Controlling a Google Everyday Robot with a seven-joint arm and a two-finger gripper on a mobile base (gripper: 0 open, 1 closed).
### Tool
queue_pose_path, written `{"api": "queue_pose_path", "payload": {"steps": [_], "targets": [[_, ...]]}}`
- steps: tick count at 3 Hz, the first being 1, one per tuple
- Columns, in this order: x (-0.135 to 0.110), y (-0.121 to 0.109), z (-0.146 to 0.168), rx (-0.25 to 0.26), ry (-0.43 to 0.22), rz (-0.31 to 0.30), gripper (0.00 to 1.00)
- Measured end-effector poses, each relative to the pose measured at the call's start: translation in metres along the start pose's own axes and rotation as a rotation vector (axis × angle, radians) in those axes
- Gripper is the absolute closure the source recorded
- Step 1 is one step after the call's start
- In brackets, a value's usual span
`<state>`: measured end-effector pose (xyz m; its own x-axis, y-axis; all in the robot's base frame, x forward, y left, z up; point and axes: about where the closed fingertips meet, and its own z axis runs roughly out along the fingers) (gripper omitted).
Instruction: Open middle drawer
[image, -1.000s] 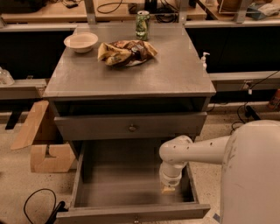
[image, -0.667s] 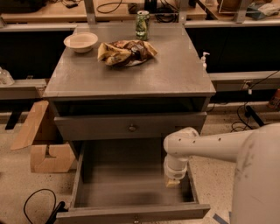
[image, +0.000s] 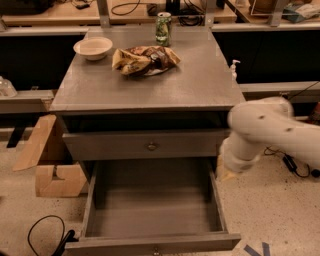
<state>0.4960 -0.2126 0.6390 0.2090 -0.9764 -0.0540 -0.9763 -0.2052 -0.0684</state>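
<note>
One drawer matters: middle drawer sits pulled far out at lower centre and looks done, end effector hangs just outside its right wall, grip state can't tell, so lift away without clipping that wall.

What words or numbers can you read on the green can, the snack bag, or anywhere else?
Green can: print too blurred to read.
Snack bag: markings too blurred to read.
Nothing else shows any text, including the end effector, which hangs just right of the open drawer.
</note>
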Motion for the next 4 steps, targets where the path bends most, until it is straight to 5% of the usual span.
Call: {"api": "queue_pose_path", "payload": {"steps": [1,2,3,4], "targets": [[0.035,0.017,-0.113,0.152,0.011,0.046,1.00],[0.043,0.038,-0.177,0.237,0.023,0.066,1.00],[0.044,0.072,-0.222,0.308,0.007,0.060,0.86],[0.042,0.080,-0.230,0.324,-0.007,0.031,0.62]]}}
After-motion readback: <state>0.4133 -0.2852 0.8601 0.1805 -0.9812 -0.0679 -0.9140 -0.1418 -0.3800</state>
